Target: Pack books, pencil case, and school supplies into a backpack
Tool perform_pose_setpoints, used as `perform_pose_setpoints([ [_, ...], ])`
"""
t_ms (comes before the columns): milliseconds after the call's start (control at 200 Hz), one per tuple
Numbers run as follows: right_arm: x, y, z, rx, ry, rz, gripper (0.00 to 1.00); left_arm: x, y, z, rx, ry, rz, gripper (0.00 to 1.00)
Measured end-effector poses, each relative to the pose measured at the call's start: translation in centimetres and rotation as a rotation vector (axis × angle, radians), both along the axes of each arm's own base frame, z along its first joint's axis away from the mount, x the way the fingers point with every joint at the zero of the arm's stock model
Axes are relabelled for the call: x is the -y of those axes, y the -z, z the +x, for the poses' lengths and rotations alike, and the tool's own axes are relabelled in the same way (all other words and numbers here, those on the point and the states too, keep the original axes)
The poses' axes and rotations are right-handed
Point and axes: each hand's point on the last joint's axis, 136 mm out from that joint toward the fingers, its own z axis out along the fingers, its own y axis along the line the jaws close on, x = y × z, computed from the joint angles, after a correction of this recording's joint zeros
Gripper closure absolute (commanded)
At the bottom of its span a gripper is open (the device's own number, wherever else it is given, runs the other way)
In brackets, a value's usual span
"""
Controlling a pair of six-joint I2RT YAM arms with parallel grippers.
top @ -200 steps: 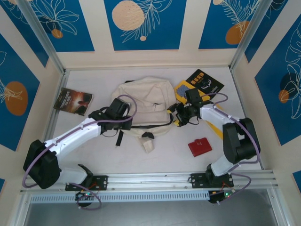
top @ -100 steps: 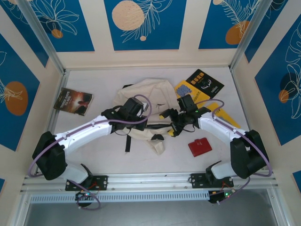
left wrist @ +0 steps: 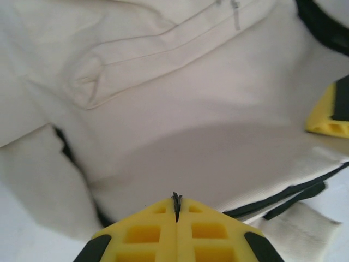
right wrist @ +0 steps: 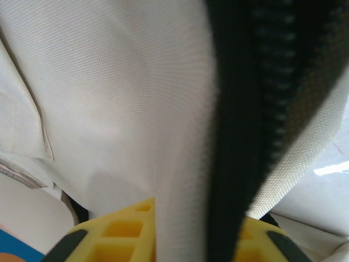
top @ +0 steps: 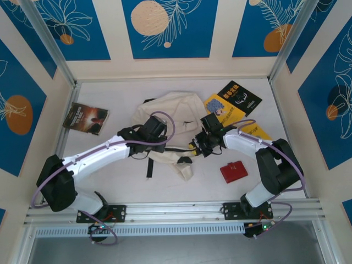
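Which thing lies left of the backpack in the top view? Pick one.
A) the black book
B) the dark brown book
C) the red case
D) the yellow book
B: the dark brown book lies alone on the left side, with the backpack to its right.

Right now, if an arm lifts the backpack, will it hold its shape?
Probably not: the backpack lies crumpled and flat, so it would likely sag. Its fabric bunches inside the right gripper, suggesting thin, light cloth.
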Motion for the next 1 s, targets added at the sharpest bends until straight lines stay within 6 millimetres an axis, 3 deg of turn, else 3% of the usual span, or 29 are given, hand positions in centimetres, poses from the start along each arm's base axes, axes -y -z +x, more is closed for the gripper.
perform_pose_setpoints([
  [310, 0.8, 0.5, 0.1, 0.01, 0.006, -0.048, 0.88, -6.0, 1.4, 0.8, -0.023, -0.127, 0.092, 1.0],
  [545, 0.9, 0.7, 0.0, 0.02, -0.009, -0.06, 0.88, -6.7, 2.1, 1.6, -0.058, -0.119, 0.049, 1.0],
  [625, 1.1, 0.9, -0.2, 0.021, -0.015, -0.068, 0.8, -6.6, 2.5, 1.9, -0.069, -0.104, 0.037, 1.0],
  [730, 1.7, 1.2, -0.6, 0.041, -0.064, -0.107, 0.56, -6.3, 3.2, 2.1, -0.093, -0.079, 0.031, 1.0],
  [810, 2.1, 0.8, -0.8, 0.077, -0.115, -0.133, 0.47, -5.7, 3.3, 2.2, -0.102, -0.05, 0.006, 1.0],
  [915, 2.3, -1.3, -0.5, 0.158, -0.191, -0.16, 0.42, -4.4, 3.0, 2.1, -0.109, -0.007, -0.055, 1.0],
  [1000, 2.3, -4.3, 0.2, 0.264, -0.245, -0.178, 0.4, -3.2, 2.6, 2.1, -0.111, 0.024, -0.11, 1.0],
])
